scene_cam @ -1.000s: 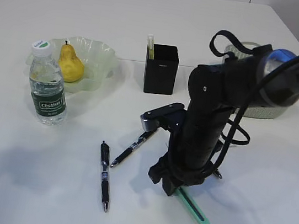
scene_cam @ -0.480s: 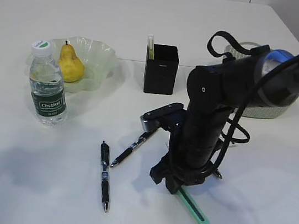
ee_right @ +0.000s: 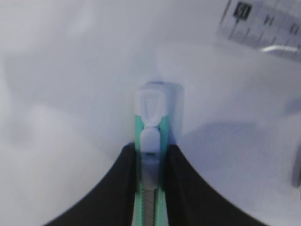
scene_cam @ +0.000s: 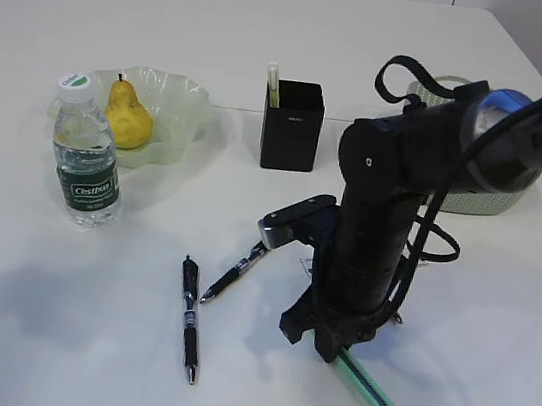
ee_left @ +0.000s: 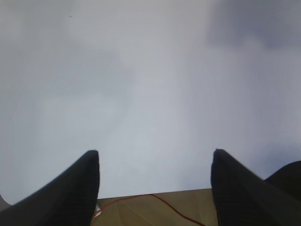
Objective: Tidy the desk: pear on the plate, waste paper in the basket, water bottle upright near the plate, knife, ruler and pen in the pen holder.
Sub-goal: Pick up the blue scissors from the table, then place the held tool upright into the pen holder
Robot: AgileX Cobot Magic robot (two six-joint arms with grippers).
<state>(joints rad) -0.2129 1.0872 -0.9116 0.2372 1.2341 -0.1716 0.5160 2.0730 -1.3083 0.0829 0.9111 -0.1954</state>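
My right gripper (scene_cam: 326, 347) points down at the desk (scene_cam: 392, 59) and is shut on the green knife (scene_cam: 366, 386), which lies flat. In the right wrist view both black fingers press the sides of the knife (ee_right: 150, 136). The clear ruler (ee_right: 263, 26) lies just beyond it. Two black pens (scene_cam: 189, 318) (scene_cam: 234, 272) lie left of the arm. The pear (scene_cam: 127, 117) sits on the green plate (scene_cam: 186, 100), with the water bottle (scene_cam: 87, 155) upright beside it. The black pen holder (scene_cam: 292, 125) stands behind. My left gripper (ee_left: 155, 152) is open over bare desk. The waste paper is out of view.
The basket (scene_cam: 483, 201) stands at the back right, largely hidden behind my right arm. A pale stick (scene_cam: 273, 80) stands in the pen holder. The left wrist view shows the desk's near edge and brown floor with a red cable (ee_left: 174, 207).
The right fingers have closed in on the knife. The knife's free end has slid a little toward the front right, and the arm has shifted slightly with it.
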